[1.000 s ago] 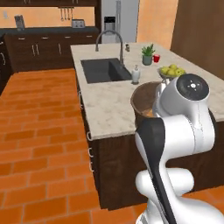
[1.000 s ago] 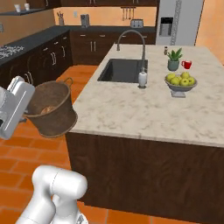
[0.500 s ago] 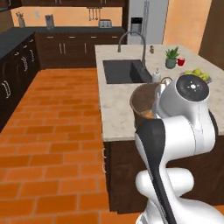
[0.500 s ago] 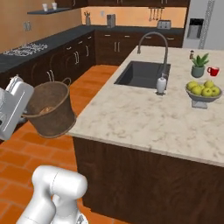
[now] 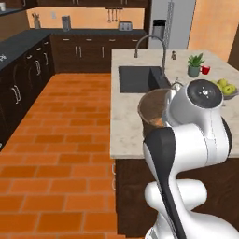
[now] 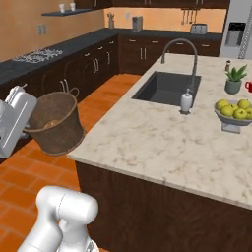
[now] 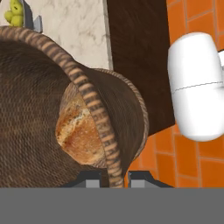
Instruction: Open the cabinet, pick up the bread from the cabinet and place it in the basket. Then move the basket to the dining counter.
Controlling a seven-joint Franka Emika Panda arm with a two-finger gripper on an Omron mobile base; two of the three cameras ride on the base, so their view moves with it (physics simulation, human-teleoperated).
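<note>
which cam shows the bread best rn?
Hand view: the bread shows close up, crusty, lying inside the basket, partly cut by the rim the gripper grips. Right base view gives a small tan patch inside the basket; left base view a sliver beside the arm.

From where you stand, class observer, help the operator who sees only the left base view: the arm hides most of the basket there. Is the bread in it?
Observer: Yes. In the hand view the bread lies inside the basket.
Operator: Is the basket on the dining counter yet?
Observer: No. The right base view shows the basket in the air over the tiled floor, beside the dining counter and apart from its edge.
Operator: How is it held?
Observer: The hand view shows the gripper with a fingertip on each side of the basket's rim, shut on it.
</note>
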